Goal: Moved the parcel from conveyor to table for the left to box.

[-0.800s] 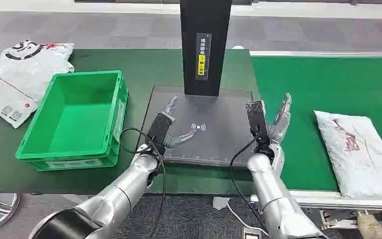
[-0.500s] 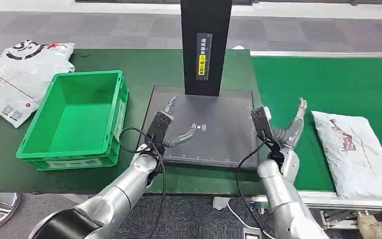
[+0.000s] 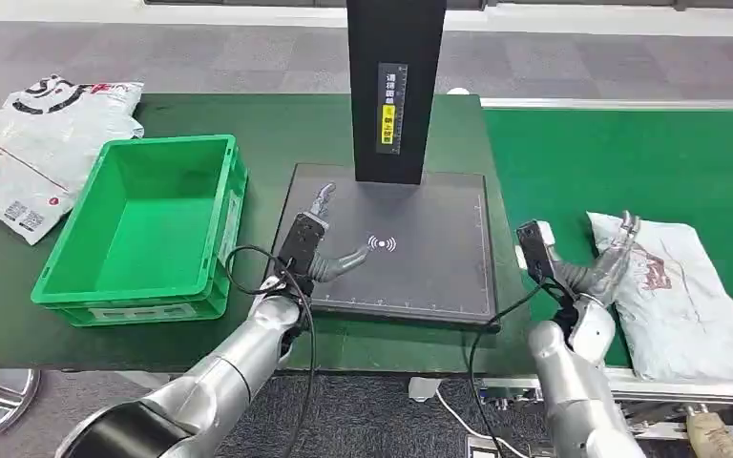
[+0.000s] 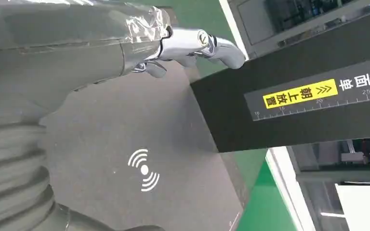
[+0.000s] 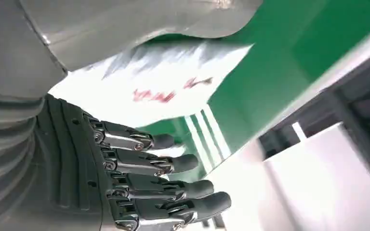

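Parcel, a white crinkled plastic mailer with red print (image 3: 680,291), lies flat on our bright green conveyor belt (image 3: 630,162), near its front edge. Our right hand (image 3: 599,269) hovers at the mailer's left edge, fingers spread and grasping nothing; whether the fingertips touch it we cannot tell. Our left hand (image 3: 320,246) rests released, fingers apart, over the dark grey scanner pad (image 3: 420,267) beneath the black upright post (image 3: 394,86). A green plastic crate (image 3: 143,229) sits on the dark green table (image 3: 267,124) beside the pad.
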`<control>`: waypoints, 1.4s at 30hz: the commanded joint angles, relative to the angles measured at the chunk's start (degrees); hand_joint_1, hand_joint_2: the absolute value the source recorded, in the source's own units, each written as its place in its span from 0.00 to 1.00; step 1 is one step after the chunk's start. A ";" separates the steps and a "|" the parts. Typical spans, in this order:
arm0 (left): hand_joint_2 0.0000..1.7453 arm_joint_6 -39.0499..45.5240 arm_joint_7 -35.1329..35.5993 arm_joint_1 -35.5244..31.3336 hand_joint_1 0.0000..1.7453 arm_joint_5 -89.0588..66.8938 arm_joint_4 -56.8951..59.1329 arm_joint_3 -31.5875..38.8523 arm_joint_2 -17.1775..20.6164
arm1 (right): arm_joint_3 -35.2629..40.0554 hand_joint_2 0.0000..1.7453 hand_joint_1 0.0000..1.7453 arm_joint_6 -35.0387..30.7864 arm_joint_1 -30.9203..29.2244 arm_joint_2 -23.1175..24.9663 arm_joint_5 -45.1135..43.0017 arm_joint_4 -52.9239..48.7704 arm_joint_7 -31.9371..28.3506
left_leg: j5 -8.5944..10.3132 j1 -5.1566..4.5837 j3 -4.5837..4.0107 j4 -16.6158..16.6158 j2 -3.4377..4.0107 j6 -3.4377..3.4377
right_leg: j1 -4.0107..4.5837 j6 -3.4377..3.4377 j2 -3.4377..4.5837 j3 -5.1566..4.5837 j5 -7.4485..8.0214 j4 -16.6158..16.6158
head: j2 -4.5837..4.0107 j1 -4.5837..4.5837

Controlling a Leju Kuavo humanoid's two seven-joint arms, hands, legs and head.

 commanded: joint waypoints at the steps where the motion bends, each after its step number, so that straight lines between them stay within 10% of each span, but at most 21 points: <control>1: 1.00 0.46 -0.17 -0.49 0.00 -0.03 0.49 4.24 0.96 | -7.81 1.00 0.00 0.13 0.35 -4.10 5.66 6.73 5.24 | -0.05 0.01 0.17 -0.06 -0.03 0.00 | 0.00 -0.02 0.04 0.19 -0.04 -0.09 | -0.02 0.02; 16: 1.00 1.34 -0.91 0.15 0.00 0.74 -0.09 6.86 2.25 | 1.97 1.00 0.00 0.47 3.19 -9.43 13.99 16.14 23.89 | -0.15 0.03 0.34 -0.11 0.04 0.02 | 0.02 -0.04 0.18 0.33 -0.06 -0.15 | 0.00 0.00; 24: 1.00 0.33 -0.16 -0.27 0.00 0.44 0.16 6.75 2.36 | 4.30 1.00 0.00 27.23 3.61 -9.13 13.39 20.31 29.14 | -0.14 0.04 0.31 -0.12 0.07 0.00 | 0.03 -0.06 0.20 0.30 -0.05 -0.14 | 0.00 0.02; 31: 1.00 -0.27 -0.45 0.40 0.00 0.73 -0.18 6.84 2.37 | 6.06 1.00 0.00 38.30 3.81 -9.39 13.88 21.17 28.00 | -0.22 0.16 0.46 -0.04 0.29 0.08 | 0.15 -0.01 0.32 0.44 -0.02 -0.22 | -0.02 0.00; 32: 1.00 -0.21 -0.76 0.64 0.00 0.98 -0.58 7.08 2.44 | 5.09 1.00 1.00 40.26 3.39 -8.71 12.71 21.10 26.03 | -0.21 0.14 0.57 -0.09 0.23 0.10 | 0.12 -0.03 0.32 0.56 -0.04 -0.27 | -0.02 0.00; 42: 1.00 -0.19 -0.79 1.29 0.00 1.72 -1.66 7.93 2.84 | 4.44 1.00 1.00 39.06 1.82 -7.22 11.84 20.79 23.80 | -0.22 0.27 1.00 -0.09 0.25 0.33 | 0.24 0.17 0.24 1.27 -0.01 -0.62 | 0.00 0.00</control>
